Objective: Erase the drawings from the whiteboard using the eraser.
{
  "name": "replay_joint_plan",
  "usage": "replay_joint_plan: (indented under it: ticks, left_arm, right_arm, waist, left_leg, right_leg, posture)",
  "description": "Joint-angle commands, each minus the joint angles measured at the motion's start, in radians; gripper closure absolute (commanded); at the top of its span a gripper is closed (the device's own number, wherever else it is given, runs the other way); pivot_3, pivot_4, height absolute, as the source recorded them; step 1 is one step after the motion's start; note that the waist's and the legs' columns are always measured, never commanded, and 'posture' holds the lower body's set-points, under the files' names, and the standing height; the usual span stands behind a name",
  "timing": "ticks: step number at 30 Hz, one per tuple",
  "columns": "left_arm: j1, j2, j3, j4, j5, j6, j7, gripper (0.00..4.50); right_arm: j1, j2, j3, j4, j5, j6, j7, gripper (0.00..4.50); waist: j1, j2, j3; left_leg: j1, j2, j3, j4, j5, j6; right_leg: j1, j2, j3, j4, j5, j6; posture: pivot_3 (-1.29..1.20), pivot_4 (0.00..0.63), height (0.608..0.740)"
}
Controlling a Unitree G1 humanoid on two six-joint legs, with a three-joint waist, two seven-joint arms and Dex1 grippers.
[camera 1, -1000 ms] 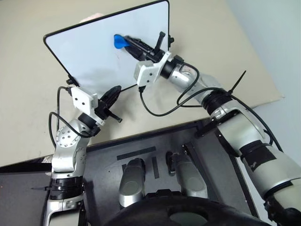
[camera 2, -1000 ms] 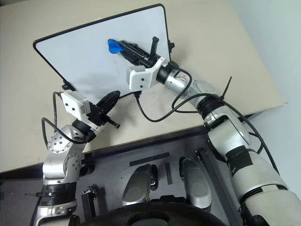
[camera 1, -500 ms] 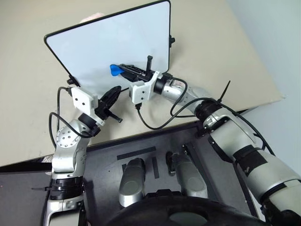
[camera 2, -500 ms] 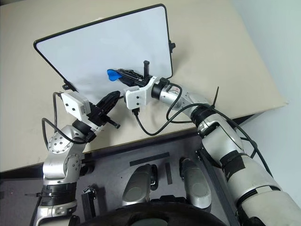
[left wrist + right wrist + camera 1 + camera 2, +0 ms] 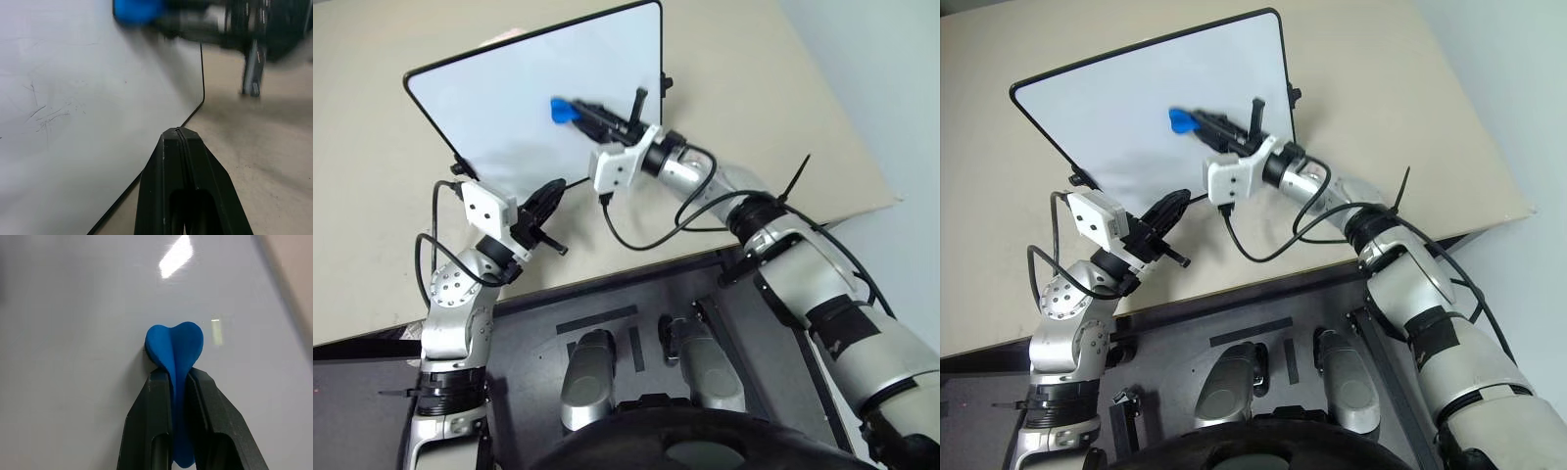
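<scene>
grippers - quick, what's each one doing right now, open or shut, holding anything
Left gripper: shut, holding nothing, beside the whiteboard's edge.
Right gripper: shut on the blue eraser, over the whiteboard.

The whiteboard (image 5: 509,108) in front of me is smooth and glossy, catching a bright glare from a lamp, with faint fine scratches across its white face and a thin black frame that looks like plastic. The eraser (image 5: 174,350) pinched in my right hand (image 5: 178,382) is a soft-looking, matt blue piece, folded where my fingers (image 5: 149,426) squeeze it. Those fingers look like matt black plastic. The bench (image 5: 754,78) under the board is a dull beige, even and unshiny.
</scene>
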Motion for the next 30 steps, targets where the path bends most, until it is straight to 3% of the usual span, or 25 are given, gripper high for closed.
replay_joint_plan:
  ticks: [1, 12, 15, 17, 21, 23, 26, 30]
  left_arm:
    - [0.003, -0.001, 0.010, -0.036, -0.002, -0.013, 0.006, 4.50]
    - [0.003, -0.003, 0.010, -0.035, 0.001, -0.015, 0.010, 4.50]
    - [0.006, -0.004, 0.012, -0.037, -0.001, -0.017, 0.013, 4.50]
    - [0.011, -0.002, 0.016, -0.037, -0.003, -0.020, 0.011, 4.50]
    - [0.022, 0.000, 0.014, -0.039, -0.005, -0.020, 0.008, 4.50]
    - [0.019, 0.000, 0.010, -0.037, -0.004, -0.019, 0.006, 4.50]
    - [0.001, 0.001, 0.005, -0.031, -0.006, -0.015, 0.004, 4.50]
    - [-0.015, 0.011, 0.008, -0.022, -0.014, -0.011, -0.012, 4.50]
  right_arm:
    - [0.011, 0.014, 0.026, 0.006, -0.004, 0.002, 0.056, 4.27]
    - [0.010, -0.029, -0.026, -0.020, 0.045, 0.017, 0.088, 4.27]
    - [0.059, -0.088, -0.086, -0.095, 0.159, 0.017, 0.219, 4.27]
    - [0.139, -0.147, -0.135, -0.227, 0.303, 0.061, 0.393, 4.27]
    - [0.350, -0.310, -0.211, -0.661, 0.646, 0.382, 0.785, 4.27]
    - [0.413, -0.371, -0.248, -0.819, 0.750, 0.577, 0.885, 4.27]
    - [0.481, -0.450, -0.309, -0.963, 0.848, 0.796, 0.956, 4.27]
    - [0.554, -0.505, -0.404, -1.062, 0.925, 0.995, 0.948, 4.27]
  waist:
    - [0.001, 0.000, 0.000]
    - [0.002, 0.000, 0.000]
    - [0.012, 0.000, 0.000]
    - [0.019, -0.001, -0.001]
    - [0.024, -0.003, -0.001]
    - [0.020, -0.003, -0.001]
    - [0.007, -0.003, -0.001]
    - [0.008, -0.003, -0.001]
  left_leg:
    - [0.000, 0.000, 0.000, 0.000, 0.000, 0.000]
    - [-0.002, 0.000, 0.000, 0.000, -0.002, -0.002]
    - [-0.002, 0.000, 0.000, 0.001, -0.002, -0.002]
    - [-0.002, 0.000, 0.000, 0.001, -0.002, -0.002]
    - [-0.003, 0.000, 0.000, 0.003, -0.006, 0.000]
    - [-0.003, 0.000, 0.001, 0.004, -0.008, 0.000]
    - [-0.002, 0.000, 0.002, 0.005, -0.009, 0.000]
    - [0.004, 0.000, 0.001, 0.004, -0.009, 0.001]
  right_leg:
    - [0.000, 0.000, 0.000, 0.000, 0.000, 0.000]
    - [-0.001, 0.000, 0.000, -0.001, -0.002, 0.000]
    - [-0.001, 0.000, 0.000, -0.001, -0.002, 0.000]
    - [0.000, 0.000, 0.000, -0.001, -0.002, 0.000]
    - [0.002, 0.000, 0.000, -0.002, -0.006, 0.003]
    - [0.002, 0.000, 0.000, -0.002, -0.008, 0.003]
    - [0.003, 0.000, 0.000, -0.002, -0.009, 0.003]
    - [0.008, 0.000, 0.000, -0.002, -0.010, 0.004]
  posture:
    - [0.00, 0.150, 0.740]
    - [0.00, 0.150, 0.740]
    - [0.00, 0.150, 0.740]
    - [0.00, 0.150, 0.740]
    - [0.00, 0.150, 0.740]
    - [0.00, 0.150, 0.740]
    - [0.00, 0.150, 0.740]
    - [0.00, 0.150, 0.740]
